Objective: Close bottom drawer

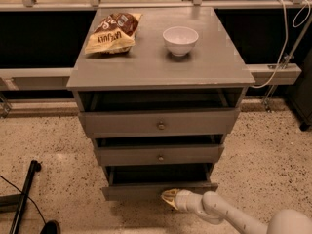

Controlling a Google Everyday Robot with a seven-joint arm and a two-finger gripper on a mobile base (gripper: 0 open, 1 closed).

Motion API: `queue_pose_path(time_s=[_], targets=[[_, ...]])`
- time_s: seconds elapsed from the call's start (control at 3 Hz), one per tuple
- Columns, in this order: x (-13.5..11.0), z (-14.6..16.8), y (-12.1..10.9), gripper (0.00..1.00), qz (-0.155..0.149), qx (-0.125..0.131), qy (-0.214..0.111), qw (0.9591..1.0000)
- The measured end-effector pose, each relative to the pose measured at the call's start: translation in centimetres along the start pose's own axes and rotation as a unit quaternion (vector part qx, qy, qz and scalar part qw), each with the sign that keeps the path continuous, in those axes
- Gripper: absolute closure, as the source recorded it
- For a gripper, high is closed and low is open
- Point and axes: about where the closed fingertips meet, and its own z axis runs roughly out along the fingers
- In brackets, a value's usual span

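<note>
Jaws noted pressed together, no gap seen. Gripper [169,198] is positioned low, at the front edge of the bottom drawer [141,191], which is pulled out from the grey cabinet [156,67], below the middle drawer [131,156].

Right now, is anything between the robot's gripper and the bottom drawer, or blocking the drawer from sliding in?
Nothing visible does. The gripper is right at the front of the bottom drawer, and nothing sticks up from its dark inside.
</note>
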Motion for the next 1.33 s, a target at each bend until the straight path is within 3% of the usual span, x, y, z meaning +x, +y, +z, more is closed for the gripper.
queue_pose_path(time_s=[0.67, 1.0, 1.33], targets=[[2.0, 0.7, -2.2, 1.00, 0.015, 0.048, -0.012, 0.9987], [3.5, 1.1, -4.7, 1.00, 0.022, 0.092, -0.018, 0.9953], [4.4, 1.1, -6.3, 1.00, 0.026, 0.118, -0.023, 0.9924]])
